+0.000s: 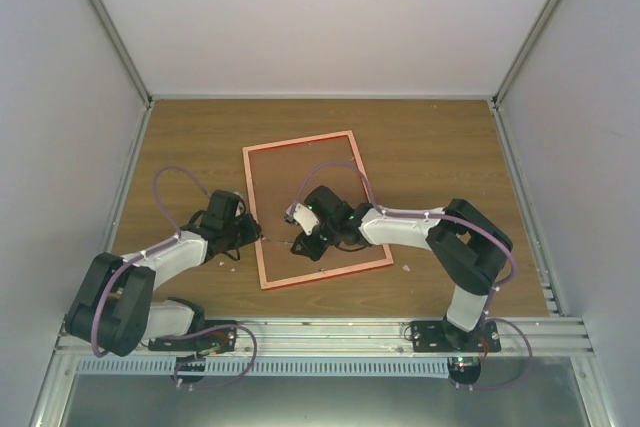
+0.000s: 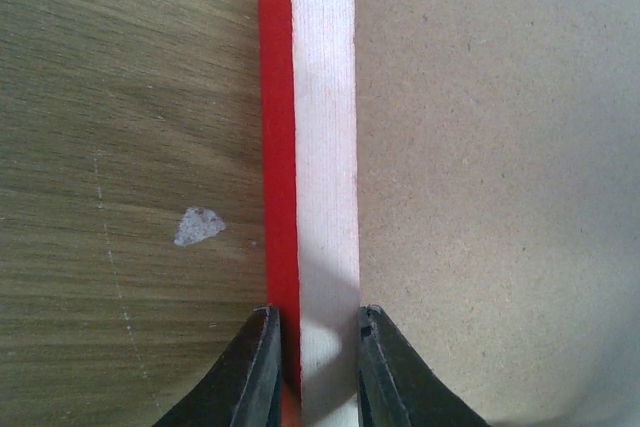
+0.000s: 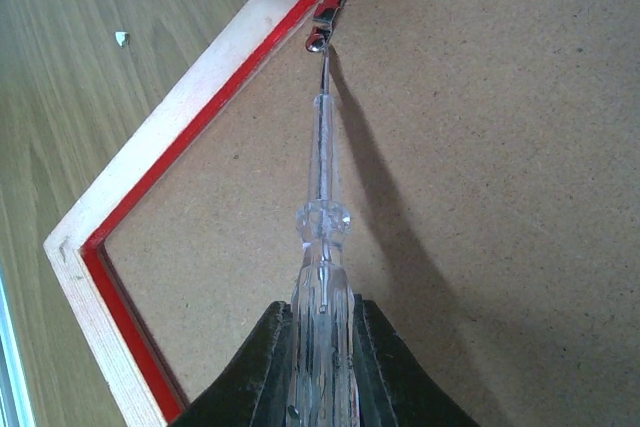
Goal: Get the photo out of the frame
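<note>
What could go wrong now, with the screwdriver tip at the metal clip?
The clear-handled screwdriver in the right gripper may slip off the small metal clip and gouge the brown backing board. The left gripper pinches only one narrow rail of the red-rimmed wooden frame; prying might twist it loose.

One frame (image 1: 300,140) holds one brown backing board (image 1: 283,173) inside its rim and several metal tabs (image 3: 328,15) at its inner edge. One clear screwdriver (image 3: 322,217) is over that board, and two white scraps (image 3: 120,39) lie just outside the rim. Two grippers are at the frame: the left gripper (image 2: 318,313) and the right gripper (image 3: 321,305).
</note>
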`<state>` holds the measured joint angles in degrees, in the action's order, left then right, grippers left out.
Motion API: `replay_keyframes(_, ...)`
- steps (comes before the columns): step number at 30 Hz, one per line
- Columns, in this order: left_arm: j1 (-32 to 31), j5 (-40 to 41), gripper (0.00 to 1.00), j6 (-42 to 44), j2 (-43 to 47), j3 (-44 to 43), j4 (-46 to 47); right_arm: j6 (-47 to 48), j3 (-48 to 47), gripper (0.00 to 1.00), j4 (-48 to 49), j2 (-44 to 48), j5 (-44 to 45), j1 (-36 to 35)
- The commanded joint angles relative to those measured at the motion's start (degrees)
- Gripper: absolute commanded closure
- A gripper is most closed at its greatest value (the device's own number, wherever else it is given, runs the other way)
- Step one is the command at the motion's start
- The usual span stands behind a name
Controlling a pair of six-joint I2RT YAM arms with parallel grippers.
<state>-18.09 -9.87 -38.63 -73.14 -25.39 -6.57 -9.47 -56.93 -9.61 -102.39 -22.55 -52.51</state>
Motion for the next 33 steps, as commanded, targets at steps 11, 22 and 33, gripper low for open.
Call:
replay_keyframes(11,-3.1,-3.2,0.91,-1.8,-0.9,0.2,4.5,-3.2,-0.2,1.00,-0.7,3.0,6.5,-1.1)
replay_keyframes(22,-3.4,-2.9,0.91,-2.2,-1.4,-0.2,4.7,-1.2,0.4,0.99,-2.6,3.7,2.8,-2.8)
replay_keyframes(33,-3.8,-2.9,0.91,-2.4,-1.6,-0.3,4.9,-2.1,-0.5,0.99,-3.5,1.5,5.1,-2.9)
